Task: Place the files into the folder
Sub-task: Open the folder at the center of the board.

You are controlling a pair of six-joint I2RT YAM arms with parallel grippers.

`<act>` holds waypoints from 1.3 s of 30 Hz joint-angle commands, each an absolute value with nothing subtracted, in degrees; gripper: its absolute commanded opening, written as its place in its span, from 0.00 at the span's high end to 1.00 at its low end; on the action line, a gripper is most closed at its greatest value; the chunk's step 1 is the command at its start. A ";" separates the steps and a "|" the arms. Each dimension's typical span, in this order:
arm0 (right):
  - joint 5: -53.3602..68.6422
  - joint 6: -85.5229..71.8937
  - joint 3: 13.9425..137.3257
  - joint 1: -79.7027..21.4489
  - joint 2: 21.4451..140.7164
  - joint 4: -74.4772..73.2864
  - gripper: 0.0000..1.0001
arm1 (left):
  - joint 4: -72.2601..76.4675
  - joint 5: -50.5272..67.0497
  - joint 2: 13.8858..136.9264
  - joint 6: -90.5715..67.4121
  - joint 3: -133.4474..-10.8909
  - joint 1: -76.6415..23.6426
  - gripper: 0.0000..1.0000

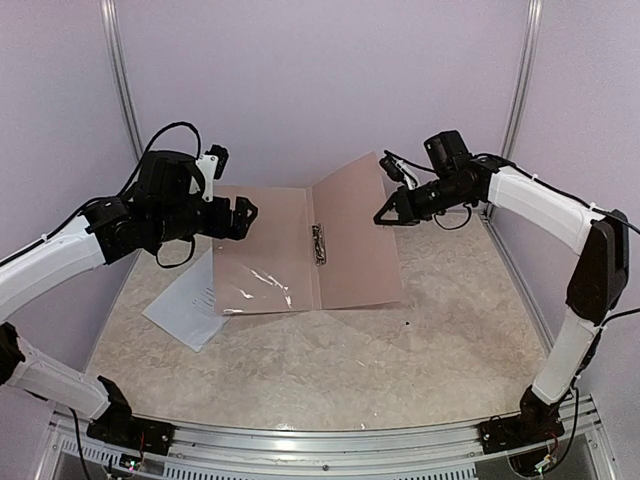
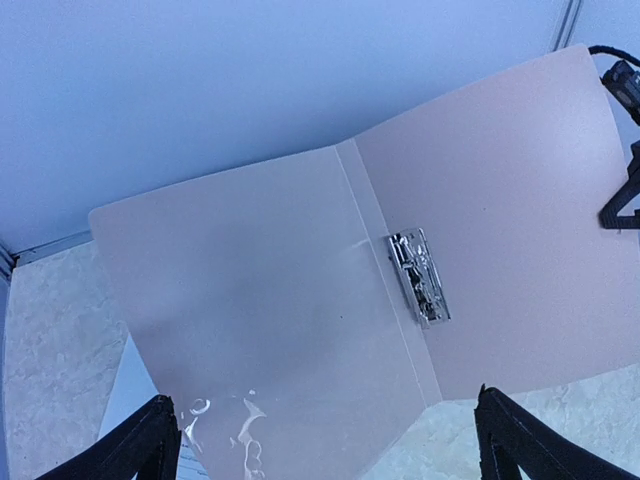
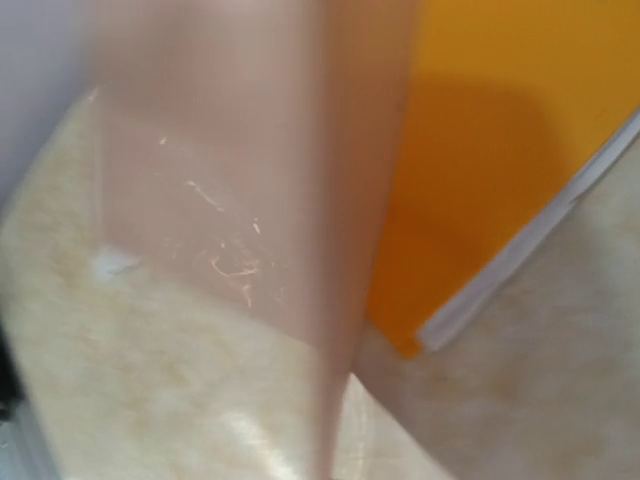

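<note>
The folder [image 1: 270, 250] lies open on the table, taupe inside, with a metal clip [image 1: 319, 243] at its spine. Its left cover is tilted up and so is its right cover [image 1: 355, 220]. My right gripper [image 1: 383, 215] is shut on that cover's outer edge. The right wrist view shows the cover's taupe face [image 3: 250, 150] and a separate orange folder beside it. My left gripper [image 1: 245, 212] hangs open over the left cover [image 2: 250, 300], its fingertips [image 2: 140, 445] wide apart and holding nothing. The files [image 1: 190, 305], white printed sheets, lie partly under the folder's left cover; a corner of them shows [image 2: 118, 395].
The marble-patterned table [image 1: 400, 360] is walled by pale panels at the back and sides. A shiny plastic pocket [image 1: 262, 283] sits on the left cover's near part. The clip [image 2: 418, 275] is closed at the spine.
</note>
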State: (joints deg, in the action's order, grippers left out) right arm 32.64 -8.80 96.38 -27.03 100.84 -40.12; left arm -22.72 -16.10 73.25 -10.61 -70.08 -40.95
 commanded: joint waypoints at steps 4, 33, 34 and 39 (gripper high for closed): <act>45.39 -23.65 81.95 -25.09 93.01 -23.68 1.00 | -26.47 -17.91 71.88 -12.52 -70.28 -39.90 0.01; 17.92 -10.95 59.82 -19.70 86.44 -41.87 0.70 | -34.28 -18.69 75.38 -17.66 -63.85 -43.24 0.01; 16.18 -10.55 59.67 -19.72 86.54 -42.37 0.67 | -34.54 -18.38 75.45 -18.59 -63.51 -43.51 0.01; 14.07 -9.95 59.03 -19.72 86.21 -42.53 0.38 | -35.24 -17.61 76.24 -22.72 -61.79 -44.57 0.01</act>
State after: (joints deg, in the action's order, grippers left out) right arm 19.49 -12.19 58.46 -20.27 86.04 -40.49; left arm -33.43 -17.45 75.42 -18.61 -63.40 -43.64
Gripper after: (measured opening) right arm 0.507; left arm 0.988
